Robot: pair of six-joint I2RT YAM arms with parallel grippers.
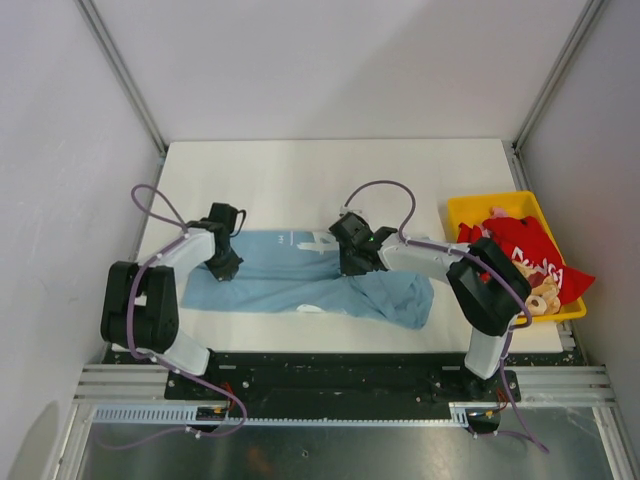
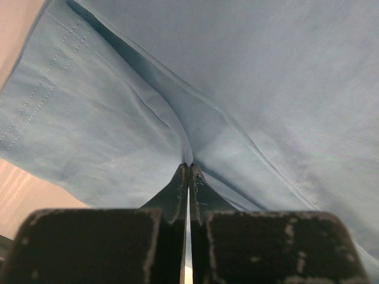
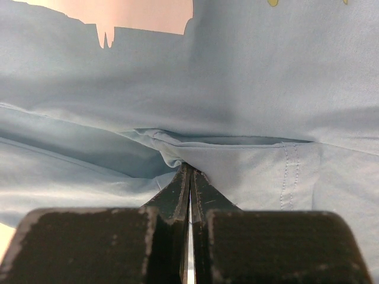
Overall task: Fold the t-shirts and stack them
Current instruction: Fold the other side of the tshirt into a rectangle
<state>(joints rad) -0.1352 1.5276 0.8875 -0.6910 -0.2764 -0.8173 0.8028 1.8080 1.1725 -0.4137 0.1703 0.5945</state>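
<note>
A light blue t-shirt lies spread and rumpled across the near half of the white table. My left gripper sits on its left part, shut, pinching a ridge of the blue cloth between its fingertips. My right gripper is at the shirt's middle, also shut, nipping a folded hem of the same shirt at its fingertips. A red t-shirt with white lettering lies bunched in the yellow bin at the right.
The yellow bin stands at the table's right edge, close behind the right arm's elbow. Grey walls and metal frame posts enclose the table on the left, right and far sides. White tabletop shows beyond the blue shirt.
</note>
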